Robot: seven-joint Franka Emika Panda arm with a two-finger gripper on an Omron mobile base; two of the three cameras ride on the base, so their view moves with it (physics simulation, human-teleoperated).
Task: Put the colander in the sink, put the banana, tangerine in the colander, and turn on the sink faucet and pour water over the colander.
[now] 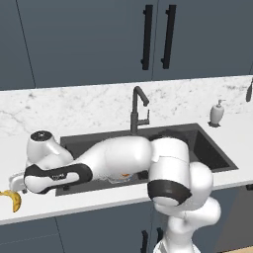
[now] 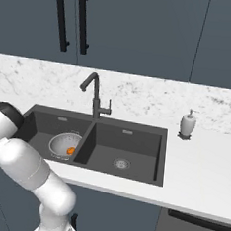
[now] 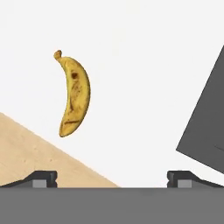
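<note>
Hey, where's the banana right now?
The banana lies on the white counter left of the sink, near the front edge, just beyond the open gripper, which has not touched it.

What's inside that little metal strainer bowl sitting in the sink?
The colander sits in the left basin of the sink with the tangerine inside it. The banana is still out on the counter. In the left base view the arm covers the colander.

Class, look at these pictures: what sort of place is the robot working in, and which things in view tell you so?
A kitchen, rendered in simulation: a double-basin sink with a gooseneck faucet set in a marble counter, dark cabinets above, and a banana on the counter.
</note>
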